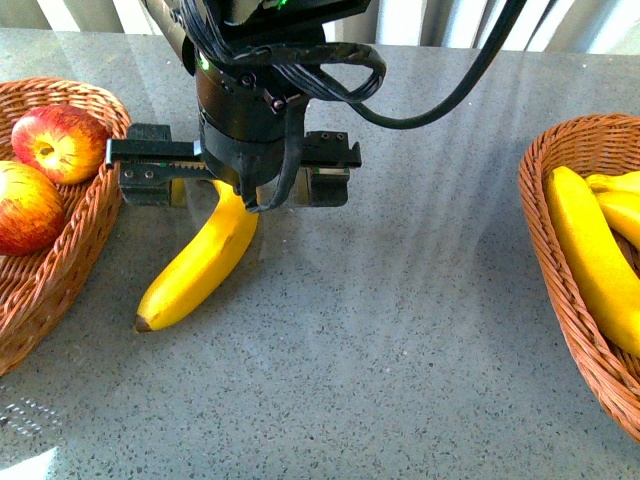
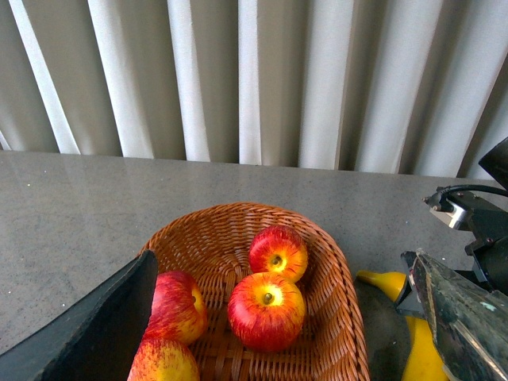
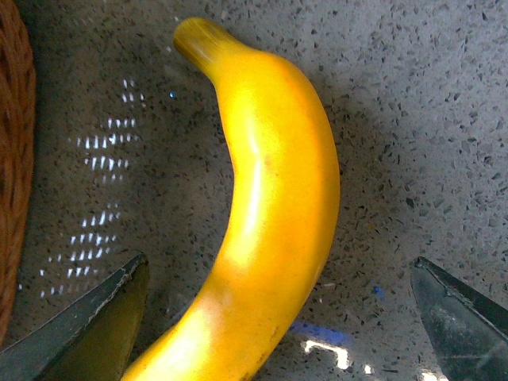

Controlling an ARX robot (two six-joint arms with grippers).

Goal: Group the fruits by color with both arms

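Right hand (image 1: 237, 188) hangs open astride the stray banana (image 1: 200, 265), which lies on the counter (image 1: 400, 330) near its left edge beside the apple basket (image 1: 60, 265), apparently poised to grip it for the banana basket (image 1: 555, 290) at the right edge; left hand (image 2: 282, 266) open, empty.

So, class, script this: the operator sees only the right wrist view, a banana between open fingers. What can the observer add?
Operator: Where does this banana go?
Observer: The banana basket sits on the right, bananas inside.
Operator: And the wicker beside me?
Observer: That's the apple basket, four apples in it.
Operator: And the left side?
Observer: The left fingers are open, holding nothing.
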